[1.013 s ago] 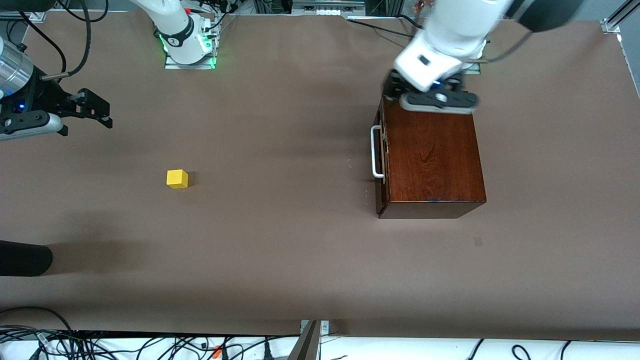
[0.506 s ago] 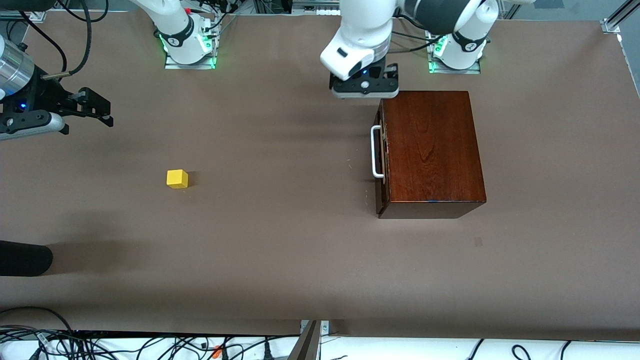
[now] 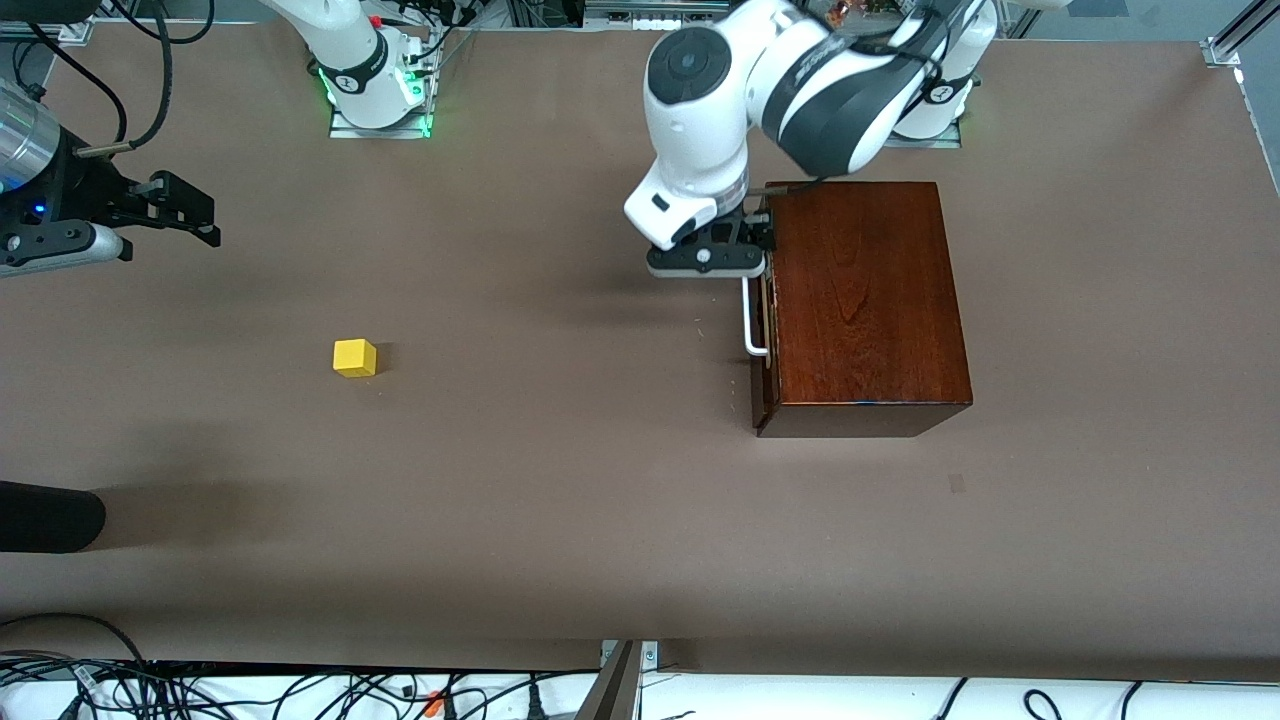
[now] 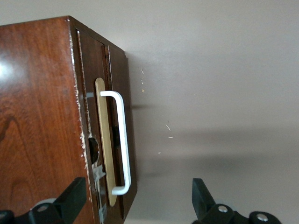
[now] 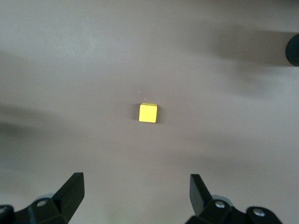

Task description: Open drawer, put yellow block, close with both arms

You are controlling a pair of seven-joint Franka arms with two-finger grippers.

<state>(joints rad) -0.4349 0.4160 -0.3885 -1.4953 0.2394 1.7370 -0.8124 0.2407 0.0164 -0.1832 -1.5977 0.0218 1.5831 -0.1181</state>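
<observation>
Brown-covered desk (image 3: 560, 500), cables bunched along its near edge, both arm bases lit green at the top. Front view: the mahogany wooden box (image 3: 860, 300) sits toward the left arm's end of the desk, the drawer (image 3: 764, 320) shut flush, its white handle (image 3: 750, 318) facing the right arm's end. The left gripper (image 3: 745, 262) hangs over the farther end of that handle, wrist turned down, probably lining up for the pull that opens the drawer. The yellow block (image 3: 354, 357) lies alone on the desk, well apart from the box, toward the right arm's end. The right gripper (image 3: 195, 215) hovers at that end, off the block, fingers spread and holding nothing; this arm looks to be waiting its turn. A dark rounded object (image 3: 50, 516) juts in at the view's edge, unidentified. Left wrist view: the drawer front (image 4: 112, 140) and handle (image 4: 122, 144) are in the left half of the frame, one end of the bar lying between the two fingers (image 4: 70, 200), which stand wide apart and touch nothing; the open span seems meant to straddle the bar before closing. Right wrist view: the block (image 5: 148, 113) sits roughly centred ahead of the parted fingers (image 5: 70, 191), clear desk all round it, an easy later pick.
</observation>
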